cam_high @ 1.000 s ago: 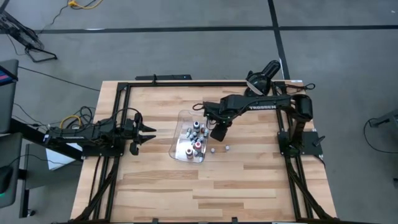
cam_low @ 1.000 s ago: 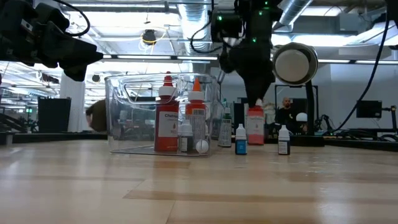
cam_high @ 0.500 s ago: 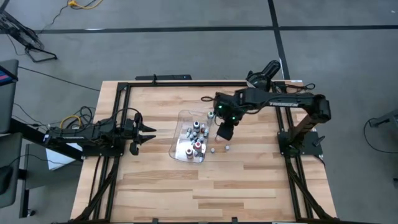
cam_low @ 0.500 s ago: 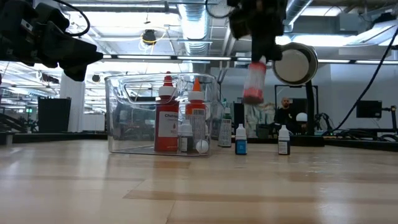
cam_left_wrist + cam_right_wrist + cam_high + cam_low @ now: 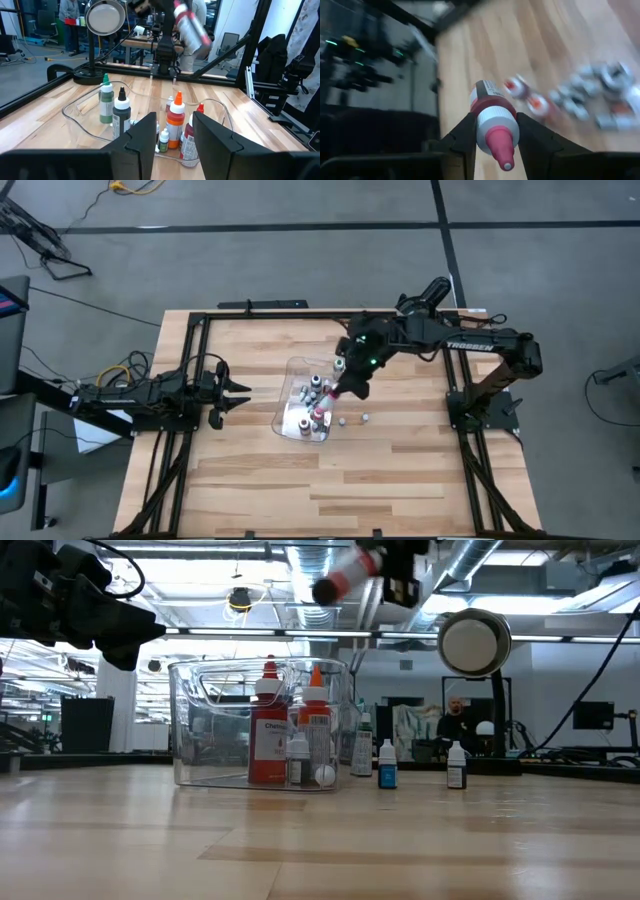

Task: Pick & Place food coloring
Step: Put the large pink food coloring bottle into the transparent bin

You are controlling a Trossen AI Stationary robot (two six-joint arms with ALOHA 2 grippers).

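Right tool [image 5: 352,385] hangs over the right edge of the clear tray [image 5: 290,425] in the high view, and its fingers are closed on a small bottle [image 5: 335,392] with a pink tip. The left tool [image 5: 232,395] waits at the left side of the worktop [image 5: 300,480], well apart from the tray, with its fingers spread. More little bottles stand in the tray, and two tiny bottles [image 5: 343,420] stand on the wood just beside it.

From the low view, the held bottle [image 5: 340,578] is high in the air, tilted, above the tray [image 5: 190,730]. Inside the tray stand a red bottle [image 5: 268,735] and an orange bottle [image 5: 316,725]. A blue bottle [image 5: 387,765] and a dark bottle [image 5: 456,766] stand on the worktop next to the tray. A round pale lamp [image 5: 474,642] shows behind them.

The left wrist view looks past two parted dark fingers [image 5: 145,137] at the tray [image 5: 75,107]. A green bottle [image 5: 105,99], a black bottle [image 5: 121,111] and an orange bottle [image 5: 175,120] stand in it. The held bottle [image 5: 191,25] is up in the air beyond them.

The right wrist view shows the bottle [image 5: 495,125] squeezed between two dark fingers [image 5: 462,135], its pink tip pointing out. The bottles below look blurry.
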